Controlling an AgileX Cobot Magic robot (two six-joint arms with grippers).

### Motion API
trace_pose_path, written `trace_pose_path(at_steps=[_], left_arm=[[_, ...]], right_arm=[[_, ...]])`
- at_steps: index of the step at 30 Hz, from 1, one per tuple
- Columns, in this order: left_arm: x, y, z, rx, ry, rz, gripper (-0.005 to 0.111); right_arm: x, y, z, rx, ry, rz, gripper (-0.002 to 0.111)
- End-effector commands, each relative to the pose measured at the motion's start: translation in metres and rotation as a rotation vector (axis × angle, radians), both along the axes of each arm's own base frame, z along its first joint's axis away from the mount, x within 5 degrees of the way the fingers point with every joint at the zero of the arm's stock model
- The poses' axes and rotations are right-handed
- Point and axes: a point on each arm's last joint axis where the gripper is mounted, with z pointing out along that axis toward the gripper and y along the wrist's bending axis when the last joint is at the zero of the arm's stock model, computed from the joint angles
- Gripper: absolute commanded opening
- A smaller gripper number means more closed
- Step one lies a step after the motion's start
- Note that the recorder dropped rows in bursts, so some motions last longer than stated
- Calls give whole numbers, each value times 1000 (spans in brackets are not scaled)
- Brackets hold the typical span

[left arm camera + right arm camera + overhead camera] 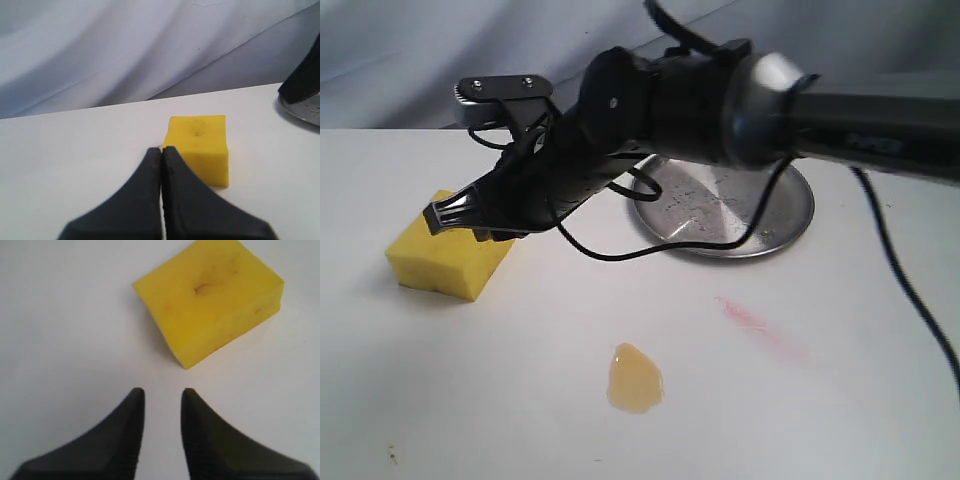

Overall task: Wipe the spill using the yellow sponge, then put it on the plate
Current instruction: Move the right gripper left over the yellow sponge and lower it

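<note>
Yellow and squarish, the sponge (445, 262) is sitting on the desk (820, 400) at its left, untouched. The right end effector (161, 391) is hovering near it, jaws slightly parted, empty. The left end effector (162, 150) is pointing at it, jaws pressed together, empty. The spill (635, 378) and plate (790, 215) are lying well apart.

No text is readable; the faint marking (876, 143) on the right arm (820, 108) is too blurred
</note>
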Motion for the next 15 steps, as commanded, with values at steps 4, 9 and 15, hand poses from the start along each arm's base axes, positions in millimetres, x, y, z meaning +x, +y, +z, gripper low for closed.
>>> trace_pose_path(at_steps=[4, 9, 15], left_arm=[[0, 0, 2, -8, -12, 2, 0], [0, 0, 2, -8, -12, 2, 0], [0, 0, 2, -8, -12, 2, 0]], right_arm=[[27, 34, -26, 36, 116, -147, 68], [43, 55, -44, 74, 139, -189, 68], [56, 69, -74, 57, 164, -236, 68]])
